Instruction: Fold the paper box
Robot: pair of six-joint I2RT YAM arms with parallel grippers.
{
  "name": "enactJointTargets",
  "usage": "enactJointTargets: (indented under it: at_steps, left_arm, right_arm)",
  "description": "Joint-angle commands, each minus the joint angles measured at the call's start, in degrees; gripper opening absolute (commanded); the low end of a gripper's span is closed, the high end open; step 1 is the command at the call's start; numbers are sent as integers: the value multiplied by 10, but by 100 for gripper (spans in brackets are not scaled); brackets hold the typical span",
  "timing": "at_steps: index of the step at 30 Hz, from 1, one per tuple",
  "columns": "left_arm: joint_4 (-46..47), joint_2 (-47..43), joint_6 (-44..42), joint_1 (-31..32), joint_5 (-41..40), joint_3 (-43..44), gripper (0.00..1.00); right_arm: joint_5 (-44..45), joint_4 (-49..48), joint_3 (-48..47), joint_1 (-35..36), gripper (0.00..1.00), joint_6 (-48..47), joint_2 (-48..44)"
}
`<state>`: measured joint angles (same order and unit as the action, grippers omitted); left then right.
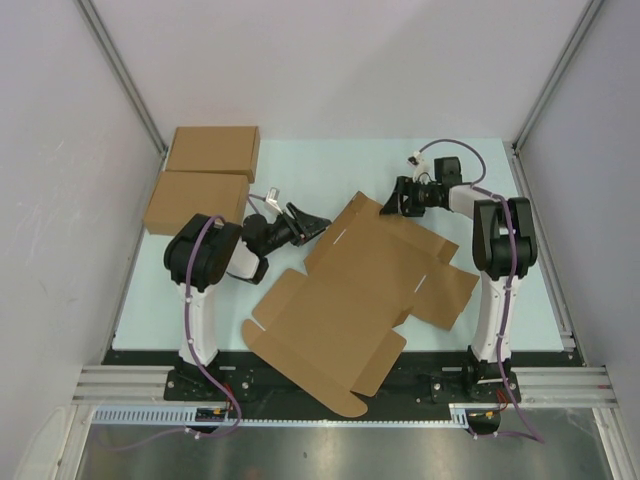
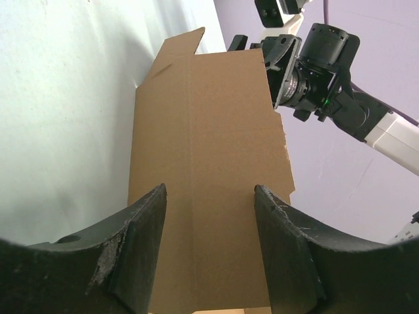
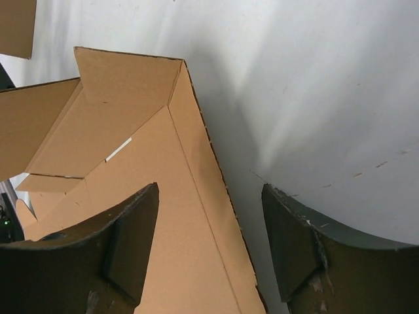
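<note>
The paper box (image 1: 360,290) is a large brown die-cut sheet lying mostly flat in the middle of the table, with its tabs spread out. My left gripper (image 1: 318,226) is open and empty, just left of the sheet's far corner. In the left wrist view the sheet (image 2: 209,144) shows between the open fingers (image 2: 147,242) of my left gripper (image 2: 209,196). My right gripper (image 1: 390,200) is open at the sheet's far edge. In the right wrist view my right gripper (image 3: 209,196) straddles the edge of the sheet (image 3: 131,163), which looks slightly raised there, without touching it.
Two made-up brown flat boxes (image 1: 212,150) (image 1: 196,202) lie at the back left of the pale green table (image 1: 330,165). White walls enclose the table on three sides. The right arm (image 2: 314,65) shows in the left wrist view beyond the sheet.
</note>
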<state>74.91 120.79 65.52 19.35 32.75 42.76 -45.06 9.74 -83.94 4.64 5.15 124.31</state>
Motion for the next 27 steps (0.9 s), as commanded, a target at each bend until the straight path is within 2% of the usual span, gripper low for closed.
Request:
enactJointTargets:
  at_steps: [1,6,11,14,17,18,21,25,27]
  left_arm:
    - [240,6,-8,-1,7,7,62]
    - [240,6,-8,-1,8,7,62]
    - [240,8,-6,-1,8,8,62]
    - [240,10,-5,0,9,9,62]
    - [240,10,-4,-1,8,9,62]
    - [240,10,-3,-1,8,10,62]
    - [240,6,-2,-1,6,10,62]
    - [240,-6,-1,0,1,10,62]
    - [240,-13,0,-1,-1,9,62]
  right_arm:
    - [-8,27,-25,8,66,-16,15]
    - [-6,43,-27,17,48,-26,18]
    - [-3,58,-25,25,42,-36,18]
    - [-1,65,-25,30,32,-38,18]
    - [16,71,-18,36,13,-43,8]
    - [25,74,-17,39,2,-44,2]
    - [120,91,-18,59,0,-51,-46]
    - [359,116,-22,123,0,-110,-138]
    - [445,118,-20,168,0,-146,-186]
